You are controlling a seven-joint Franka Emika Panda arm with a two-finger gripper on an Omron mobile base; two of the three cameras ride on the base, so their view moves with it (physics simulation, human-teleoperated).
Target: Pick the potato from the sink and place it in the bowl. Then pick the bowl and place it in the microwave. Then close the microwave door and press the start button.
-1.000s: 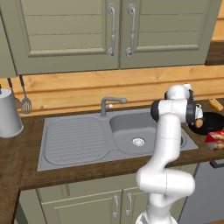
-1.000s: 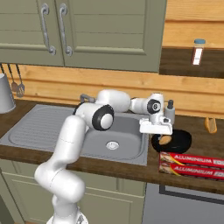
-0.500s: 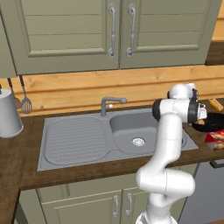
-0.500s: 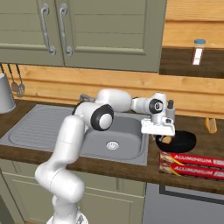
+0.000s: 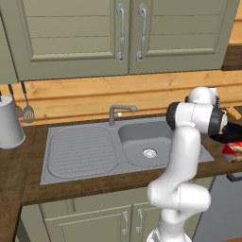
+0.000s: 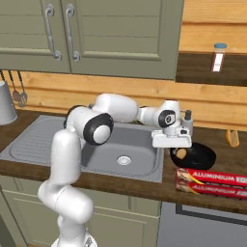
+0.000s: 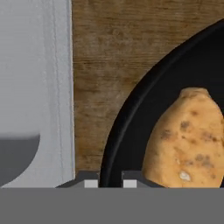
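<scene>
Right of the sink (image 6: pixel 43 144), on the dark wooden counter (image 6: pixel 159 185), stands the glossy black bowl (image 6: pixel 200 157), and the potato (image 6: pixel 180 154) lies inside it, against the wall nearest the basin. From the right base view the white arm reaches across the basin, and its gripper (image 6: pixel 172 147) sits low over the bowl's sink-side rim. In the hand view the potato (image 7: pixel 186 140) is an orange-tan, speckled lump resting on the black inside of the bowl (image 7: pixel 131 127), and the two fingertips (image 7: pixel 91 183) at the bottom stand close together astride the bowl's rim, one outside it and one inside. Whether they already pinch the rim or merely straddle it I cannot tell. Bare counter wood (image 7: pixel 105 65) separates the bowl from the pale edge of the sink (image 7: pixel 35 78).

Just in front of the bowl lies a red box of aluminium foil (image 6: pixel 212 179). A small orange-brown item (image 6: pixel 232 138) lies on the counter behind and right of the bowl. From the left base view the arm's elbow covers only the left edge of the bowl (image 5: pixel 231 134), the grey faucet (image 5: pixel 118 112) stands behind the basin, a spatula (image 5: pixel 27 108) hangs on the wooden backsplash, and a pale grey canister (image 5: pixel 9 123) stands at far left.
</scene>
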